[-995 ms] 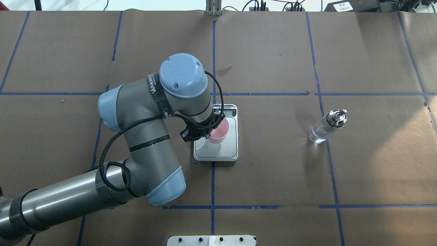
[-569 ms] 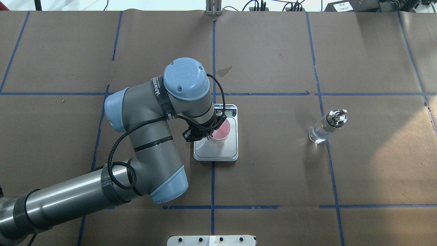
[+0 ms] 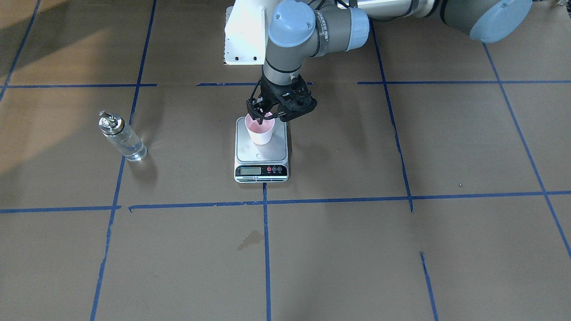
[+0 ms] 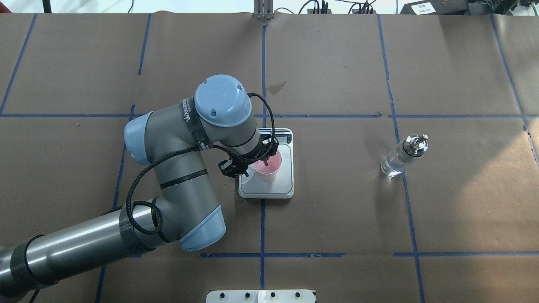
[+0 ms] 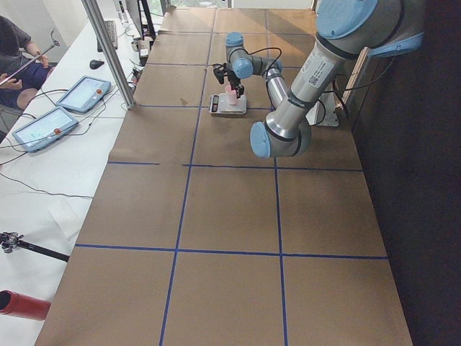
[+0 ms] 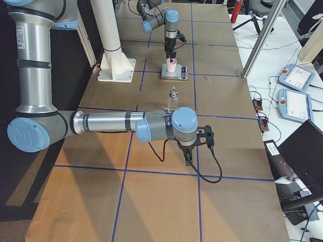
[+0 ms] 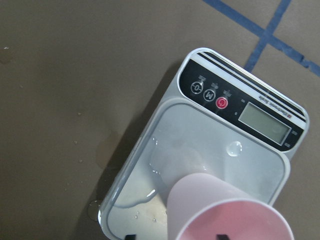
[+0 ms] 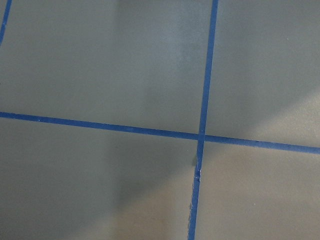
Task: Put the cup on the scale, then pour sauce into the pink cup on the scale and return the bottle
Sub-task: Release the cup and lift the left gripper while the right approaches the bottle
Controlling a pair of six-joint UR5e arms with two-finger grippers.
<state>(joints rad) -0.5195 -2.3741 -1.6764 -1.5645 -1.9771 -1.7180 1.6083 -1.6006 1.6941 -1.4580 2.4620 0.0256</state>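
Observation:
The pale pink cup (image 4: 267, 167) stands upright on the steel platform of the scale (image 4: 283, 185), toward its robot-side left part. My left gripper (image 4: 259, 163) hangs over the cup's rim. In the left wrist view its two black fingertips (image 7: 131, 236) sit apart on either side of the wall of the cup (image 7: 220, 210), clear of it. The cup (image 3: 260, 130) and the scale (image 3: 261, 156) also show in the front view. The glass bottle (image 4: 400, 159) with clear sauce stands alone to the right. My right gripper (image 6: 187, 157) hovers over bare table; it is open.
Water drops (image 7: 233, 148) lie on the scale platform. A white mounting plate (image 4: 261, 296) sits at the robot-side edge. A dark stain (image 4: 276, 87) marks the paper beyond the scale. My right forearm (image 6: 106, 123) reaches low over the table. Tablets (image 6: 295, 78) lie on a side table.
The left arm stayed over the scale while its gripper opened. The cup shifted slightly toward the robot and left and now rests on the platform.

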